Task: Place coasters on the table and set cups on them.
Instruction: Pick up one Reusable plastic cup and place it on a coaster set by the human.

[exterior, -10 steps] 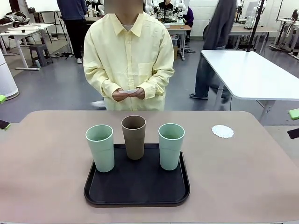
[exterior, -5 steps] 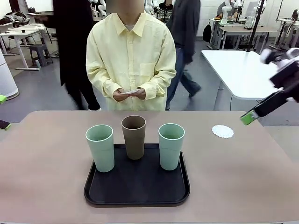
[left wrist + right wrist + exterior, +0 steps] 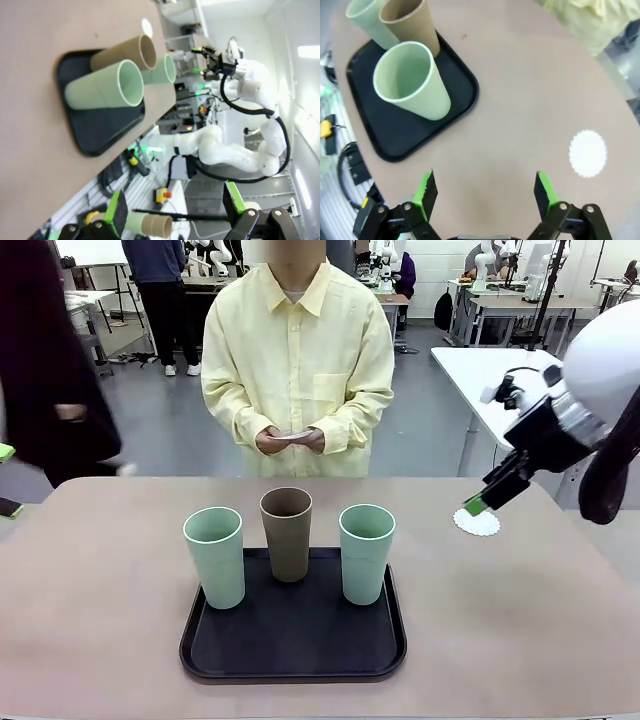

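The right gripper (image 3: 474, 506) hangs above the table (image 3: 100, 590) with its jaws spread wide and nothing between them. In its own wrist view the gripper (image 3: 485, 187) shows bare tabletop in the gap between its two green-padded fingers (image 3: 426, 187). One white lacy coaster (image 3: 588, 153) lies flat on the table ahead of the gripper and off to the side of one finger (well outside the gap). From the front, that coaster (image 3: 482, 525) sits just below and behind the green fingertip, and whether the two touch cannot be told.

On the gripper's other side a black tray (image 3: 290, 645) holds all three cups upright. The nearest to the gripper is a mint green cup (image 3: 366, 552), then the brown cup (image 3: 287, 533), then the second mint green cup (image 3: 215, 555) farthest off. None stands on a coaster.

The left gripper (image 3: 175, 205) is also fully spread and holds nothing. The tray (image 3: 100, 130) and its cups lie well ahead of it.

Across the table from both grippers, a person in a pale yellow shirt holds a thin white stack (image 3: 290, 434) between both hands (image 3: 272, 440) at waist height. It is too small to make out in detail.
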Robot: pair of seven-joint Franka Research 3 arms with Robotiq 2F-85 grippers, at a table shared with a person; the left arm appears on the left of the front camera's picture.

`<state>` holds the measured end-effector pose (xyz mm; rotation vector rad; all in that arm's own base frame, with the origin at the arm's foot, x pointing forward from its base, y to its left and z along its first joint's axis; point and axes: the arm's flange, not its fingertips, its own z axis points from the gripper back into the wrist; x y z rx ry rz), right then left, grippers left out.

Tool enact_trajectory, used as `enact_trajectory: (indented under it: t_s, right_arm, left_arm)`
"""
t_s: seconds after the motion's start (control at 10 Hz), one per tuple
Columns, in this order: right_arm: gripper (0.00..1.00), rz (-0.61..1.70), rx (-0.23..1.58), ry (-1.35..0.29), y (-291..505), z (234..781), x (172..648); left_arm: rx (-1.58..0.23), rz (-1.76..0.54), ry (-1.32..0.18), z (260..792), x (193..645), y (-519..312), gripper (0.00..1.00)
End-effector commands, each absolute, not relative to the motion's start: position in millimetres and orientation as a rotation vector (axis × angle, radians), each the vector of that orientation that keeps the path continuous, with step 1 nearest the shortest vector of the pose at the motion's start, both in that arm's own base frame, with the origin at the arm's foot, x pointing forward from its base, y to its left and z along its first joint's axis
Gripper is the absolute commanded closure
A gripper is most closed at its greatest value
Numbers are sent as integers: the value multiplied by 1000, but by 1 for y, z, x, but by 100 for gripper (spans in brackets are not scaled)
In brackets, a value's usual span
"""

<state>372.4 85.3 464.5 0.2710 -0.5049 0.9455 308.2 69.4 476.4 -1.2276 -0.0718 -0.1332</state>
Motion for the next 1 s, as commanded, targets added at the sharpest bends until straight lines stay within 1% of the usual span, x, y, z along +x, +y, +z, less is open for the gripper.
enact_trajectory:
  t_s: [0.0,0.1,0.2,0.6,0.8,0.9]
  right_arm:
    - [0,989,308,-471,93,436,377]
    - [0,952,329,-426,90,432,379]
    - [0,966,283,-488,97,454,376]
    - [0,965,302,-483,98,451,378]
    - [0,1227,556,-567,88,421,381]
    - [0,1282,610,-608,78,411,388]
  left_arm:
    - [-1234,-139,-80,477,308,70,0]
    - [-1234,-139,-80,477,308,70,0]
    - [-1234,-139,-80,477,308,70,0]
    - [-1234,-139,-80,477,308,70,0]
    - [-1234,-139,-80,477,308,70,0]
    - [-1234,-139,-80,477,308,70,0]
